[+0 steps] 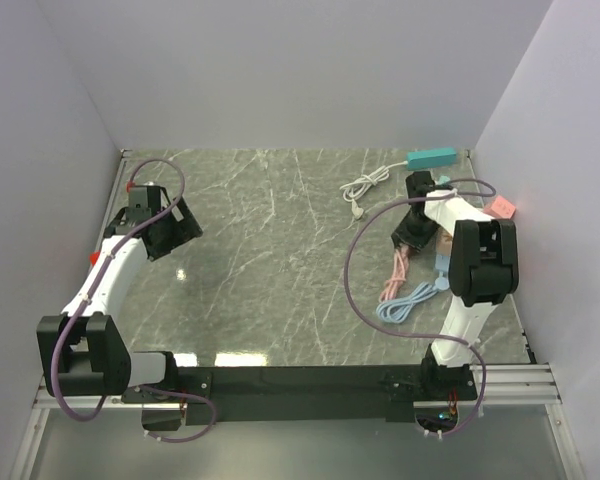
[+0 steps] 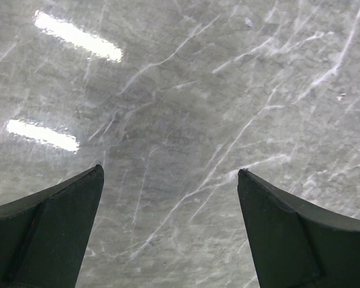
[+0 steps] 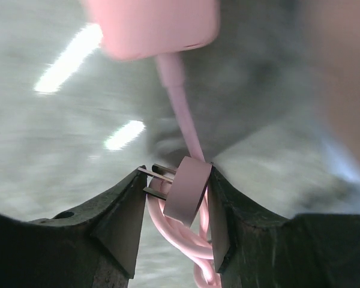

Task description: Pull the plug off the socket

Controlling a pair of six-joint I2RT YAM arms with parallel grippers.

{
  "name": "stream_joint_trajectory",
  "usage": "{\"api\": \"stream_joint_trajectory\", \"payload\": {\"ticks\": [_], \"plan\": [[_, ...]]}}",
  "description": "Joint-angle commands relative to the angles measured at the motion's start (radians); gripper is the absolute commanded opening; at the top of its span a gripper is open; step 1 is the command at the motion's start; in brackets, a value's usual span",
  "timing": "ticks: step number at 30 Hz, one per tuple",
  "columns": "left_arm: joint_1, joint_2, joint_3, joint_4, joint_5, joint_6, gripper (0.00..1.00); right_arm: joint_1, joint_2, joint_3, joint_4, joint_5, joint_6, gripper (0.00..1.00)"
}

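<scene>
Nearest the arm bases, a light-blue cable coil (image 1: pixel 408 302) lies just beside a pink cable coil (image 1: pixel 391 277) on the marble table (image 1: pixel 270 220). Just past them the right gripper (image 3: pixel 176 174) grasps the pink plug (image 3: pixel 189 191) between its fingers, its bare prongs (image 3: pixel 158 175) against one finger and its cord (image 3: pixel 177 90) running to a blurred pink block (image 3: pixel 153 27). The left gripper (image 2: pixel 169 170) hangs spread wide above the marble, and a white cable (image 1: pixel 365 185) and a teal power strip (image 1: pixel 431 156) lie at the far edge.

The pink block (image 3: pixel 151 27) is blurred and cut off above. The pink plug (image 3: pixel 187 191) partly hides its coiled cable (image 3: pixel 168 227).
</scene>
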Motion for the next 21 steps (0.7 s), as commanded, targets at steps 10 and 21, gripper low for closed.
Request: {"api": "stream_joint_trajectory", "payload": {"ticks": [10, 21], "plan": [[-0.002, -0.022, -0.028, -0.011, -0.051, 0.013, 0.99, 0.272, 0.185, 0.179, 0.263, -0.321, 0.085, 0.0], [-0.002, -0.041, -0.038, -0.009, -0.026, 0.028, 0.99, 0.757, 0.114, 0.019, 0.007, -0.536, -0.182, 0.0]]}}
